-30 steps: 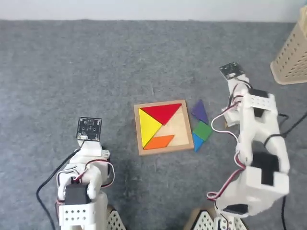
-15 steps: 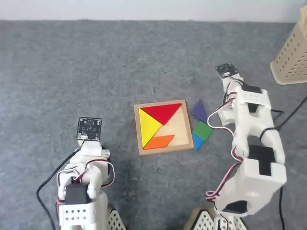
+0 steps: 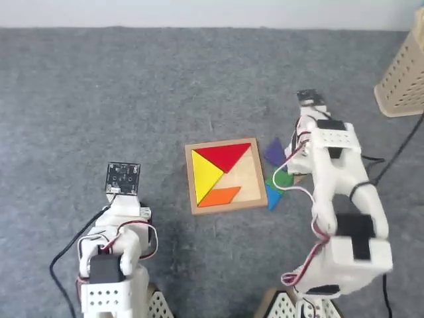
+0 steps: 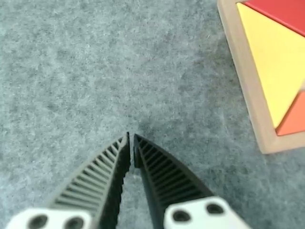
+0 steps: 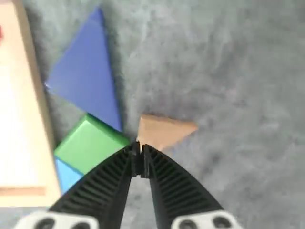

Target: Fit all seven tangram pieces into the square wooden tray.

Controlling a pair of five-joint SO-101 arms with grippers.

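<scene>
The square wooden tray (image 3: 192, 200) holds a red triangle (image 3: 224, 156), a yellow triangle (image 3: 204, 175) and an orange parallelogram (image 3: 220, 195). Just right of it on the carpet lie a purple triangle (image 3: 274, 152), a green square (image 3: 280, 179) and a blue triangle (image 3: 271, 196). In the right wrist view, my right gripper (image 5: 141, 149) is shut, its tips touching the edge of a brown triangle (image 5: 165, 130) beside the green square (image 5: 88, 142) and purple triangle (image 5: 86, 76). My left gripper (image 4: 131, 139) is shut and empty over bare carpet, a short way from the tray's corner (image 4: 248, 100).
A perforated beige basket (image 3: 404, 73) stands at the far right edge. The right arm (image 3: 331, 152) hangs over the loose pieces and hides part of the green square. Open grey carpet lies behind the tray and to its left.
The right arm has swung left toward the loose pieces and now overlaps the green square's right side. The left arm and the tray pieces have not moved.
</scene>
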